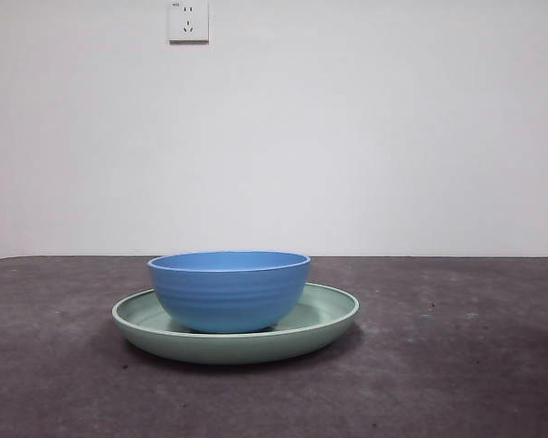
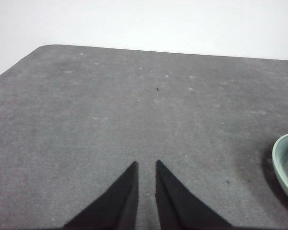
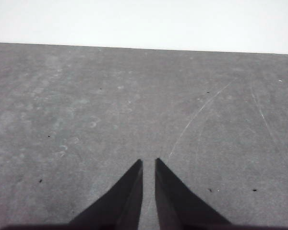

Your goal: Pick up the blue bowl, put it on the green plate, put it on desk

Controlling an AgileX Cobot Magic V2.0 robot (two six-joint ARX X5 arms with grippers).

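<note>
A blue bowl (image 1: 229, 290) is seen sitting upright inside a wider green plate (image 1: 324, 321), and the plate rests flat on the dark grey desk (image 1: 457, 365) in front of a plain white wall with a power socket (image 1: 188, 20) high up. Neither arm is shown in the front view. The left tool (image 2: 146, 165) is held over bare desk with its two black jaws nearly pressed together, nothing pinched between them, and only an edge of the plate is caught at the side of its picture. The right tool (image 3: 148, 163) is likewise nearly closed and empty, above scuffed desk with no task item in its view. The stacking appears done, so a lift of the pair (or of the bowl alone) is judged to be what remains. Trouble could be caused by the smooth bowl sliding on the glossy plate if the plate is tilted, by a narrow pinch on a thin rim slipping, or by the near-closed jaws being brought down without first being spread
</note>
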